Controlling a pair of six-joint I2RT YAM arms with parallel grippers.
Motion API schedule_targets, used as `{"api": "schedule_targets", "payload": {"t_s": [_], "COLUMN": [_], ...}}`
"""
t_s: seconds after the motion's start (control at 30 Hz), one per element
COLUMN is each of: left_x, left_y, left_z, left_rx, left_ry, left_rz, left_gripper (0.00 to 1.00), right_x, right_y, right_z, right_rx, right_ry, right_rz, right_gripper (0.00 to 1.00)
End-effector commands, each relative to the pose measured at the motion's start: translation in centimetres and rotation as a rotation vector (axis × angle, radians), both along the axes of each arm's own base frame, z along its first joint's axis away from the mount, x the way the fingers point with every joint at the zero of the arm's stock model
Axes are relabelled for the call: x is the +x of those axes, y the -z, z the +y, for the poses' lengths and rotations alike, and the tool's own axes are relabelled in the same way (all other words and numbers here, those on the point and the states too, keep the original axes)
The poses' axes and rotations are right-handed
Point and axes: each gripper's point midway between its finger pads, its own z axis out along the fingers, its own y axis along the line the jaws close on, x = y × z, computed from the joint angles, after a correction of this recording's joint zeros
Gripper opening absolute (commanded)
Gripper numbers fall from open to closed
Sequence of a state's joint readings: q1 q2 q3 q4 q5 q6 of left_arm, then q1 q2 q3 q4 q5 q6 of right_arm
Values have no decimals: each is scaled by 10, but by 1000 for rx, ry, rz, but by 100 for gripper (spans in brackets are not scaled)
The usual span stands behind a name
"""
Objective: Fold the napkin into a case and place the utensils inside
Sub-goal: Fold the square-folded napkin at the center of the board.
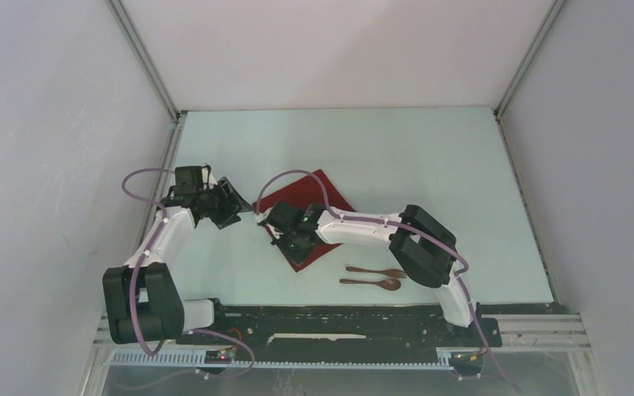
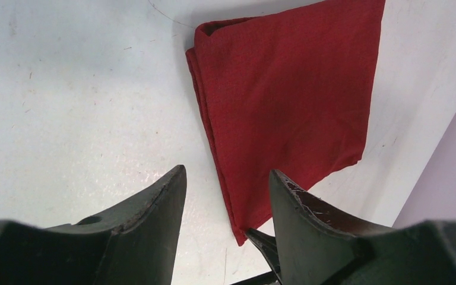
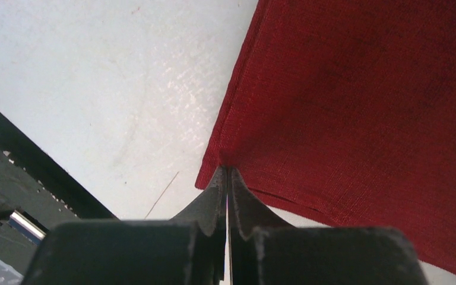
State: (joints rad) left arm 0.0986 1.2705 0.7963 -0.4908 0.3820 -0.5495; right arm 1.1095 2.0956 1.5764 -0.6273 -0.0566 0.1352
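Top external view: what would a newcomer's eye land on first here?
The dark red napkin lies folded in the middle of the table, with the right tool shut on one corner. The left tool hangs open beside the cloth, holding nothing. The fork and spoon lie side by side by the right arm, apart from the napkin.

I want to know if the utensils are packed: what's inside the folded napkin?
Nothing pokes out of the napkin; its folded layers lie flat, hiding the interior. The fork and spoon lie on the table, outside it.
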Motion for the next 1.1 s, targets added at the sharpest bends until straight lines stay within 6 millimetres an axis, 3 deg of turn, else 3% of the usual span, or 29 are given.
{"api": "schedule_targets", "payload": {"t_s": [0.0,0.43,0.6,0.8,0.93,1.07], "left_x": [6,10,24,46,63,75], "left_y": [-2,3,4,18,26,31], "left_z": [-3,-12,-29,-28,-33,-39], "left_rx": [-30,-92,-220,-208,-259,-272], "left_ry": [13,15,27,-18,-46,-61], "left_rz": [-27,-16,0,30,46,54], "left_gripper": [59,59,53,49,32,25], "right_x": [-7,-20,-22,-21,-22,-25], "right_y": [-36,-23,-17,-13,-11,-24], "right_z": [-1,-1,1,-1,-2,-1], "right_rx": [67,81,87,84,84,123], "right_ry": [0,0,14,35,40,50], "right_rz": [-18,40,59,75,86,127], "right_gripper": [0,0,0,0,0,16]}}
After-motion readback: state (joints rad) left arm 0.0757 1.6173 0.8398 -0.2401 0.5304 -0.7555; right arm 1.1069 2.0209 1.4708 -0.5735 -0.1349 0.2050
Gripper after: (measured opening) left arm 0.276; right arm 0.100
